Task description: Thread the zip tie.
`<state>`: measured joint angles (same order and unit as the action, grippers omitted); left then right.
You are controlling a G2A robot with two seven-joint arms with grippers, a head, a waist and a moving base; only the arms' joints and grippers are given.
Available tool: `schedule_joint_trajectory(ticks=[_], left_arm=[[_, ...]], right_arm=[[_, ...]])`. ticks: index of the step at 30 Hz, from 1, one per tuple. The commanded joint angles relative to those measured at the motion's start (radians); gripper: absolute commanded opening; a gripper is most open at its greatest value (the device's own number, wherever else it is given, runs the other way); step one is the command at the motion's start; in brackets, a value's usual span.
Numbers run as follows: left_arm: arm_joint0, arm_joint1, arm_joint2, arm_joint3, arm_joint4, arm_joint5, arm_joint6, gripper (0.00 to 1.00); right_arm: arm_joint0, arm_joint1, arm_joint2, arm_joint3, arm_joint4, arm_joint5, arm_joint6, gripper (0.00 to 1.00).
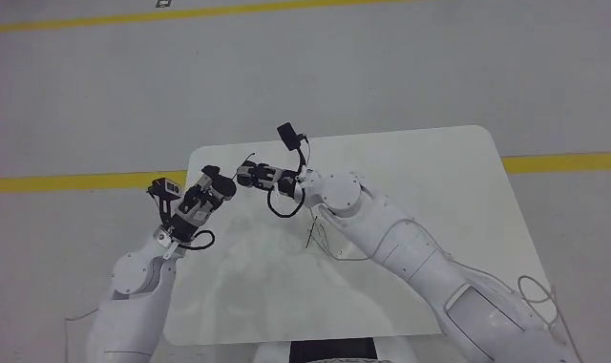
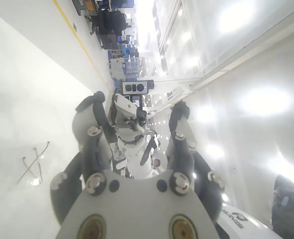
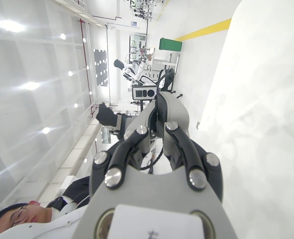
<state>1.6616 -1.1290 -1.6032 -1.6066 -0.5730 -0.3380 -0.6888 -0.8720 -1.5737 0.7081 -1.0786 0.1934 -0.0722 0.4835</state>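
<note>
While the right gripper [image 3: 159, 111] is pressing its fingers together above the table [image 1: 439, 181], whether anything thin is pinched between them is too fine to tell. It is pointing tip-on at the left gripper [image 2: 139, 103], which is holding its fingers wide apart with nothing between them. Both are hovering close together over the table's far left corner, lifted off its surface. Loose ties [image 2: 33, 161] are lying crossed in a small heap on the table, nearer its middle and well apart from both grippers. The step in hand is probably a mid-air meeting of the two tools, so I would judge that alignment matters most. The closed tips should be travelling along the centre line of the open fingers, slowly. The left gripper should be closing only once a strip's end is sitting squarely between its pads. A thin strip will likely bend if it is gripped far from its end. If no strip is in hand, one is waiting on the table.
</note>
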Motion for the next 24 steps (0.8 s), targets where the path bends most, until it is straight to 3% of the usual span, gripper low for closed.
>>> schedule_joint_trajectory(ticks=[1, 9, 21, 24], left_arm=[[0.002, 0.0, 0.001, 0.0, 0.0, -0.001, -0.001, 0.1], [0.01, 0.002, 0.002, -0.001, 0.005, 0.003, -0.004, 0.03], [0.012, 0.005, 0.001, -0.001, 0.012, 0.012, 0.0, 0.22], [0.012, 0.006, 0.001, 0.0, 0.012, 0.014, 0.0, 0.19]], right_arm=[[-0.003, 0.0, 0.004, -0.005, -0.007, 0.002, -0.001, 0.0], [-0.021, 0.0, 0.02, -0.028, -0.027, 0.007, 0.003, 0.0], [-0.043, 0.003, 0.043, -0.061, -0.083, 0.001, 0.0, 0.0], [-0.046, 0.003, 0.047, -0.069, -0.093, 0.004, 0.003, 0.0]])
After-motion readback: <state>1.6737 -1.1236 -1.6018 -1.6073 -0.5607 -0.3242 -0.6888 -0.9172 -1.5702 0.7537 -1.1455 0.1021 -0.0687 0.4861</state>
